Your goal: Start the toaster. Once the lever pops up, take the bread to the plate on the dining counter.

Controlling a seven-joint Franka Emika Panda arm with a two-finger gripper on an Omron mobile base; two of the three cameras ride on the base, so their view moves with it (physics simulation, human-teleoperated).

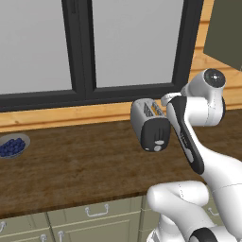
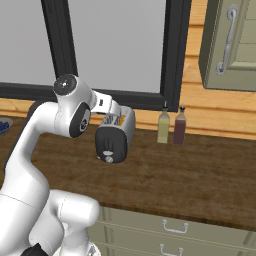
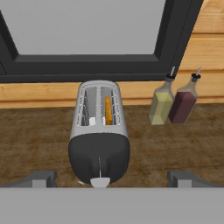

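- Claw (image 3: 112, 179): its two dark finger tips stand wide apart at the bottom of the hand view, one at 8 o'clock, the other at 4 o'clock, clamped on nothing.
- Between them, at 6 o'clock, sits the small pale slider tab of the lever (image 3: 100, 181), low on the black end panel of the rounded silver-grey two-slot toaster (image 3: 99, 131).
- A thin tan slice of bread (image 3: 107, 110) stands on edge in the right-hand slot; the left slot looks empty.
- At 2 o'clock from the toaster, well apart, stand an olive glass bottle (image 3: 161, 103) and a dark-red glass bottle (image 3: 183, 103), touching or nearly so.
- The wooden worktop (image 1: 71, 165) carries a small grey bowl of blue berries (image 1: 12, 145) at 9 o'clock in the left base view.
- Risk, as I judge it: with the tips so far apart, a descent slightly off-centre would miss the narrow tab, or shove the light toaster toward the window instead of pressing the lever.
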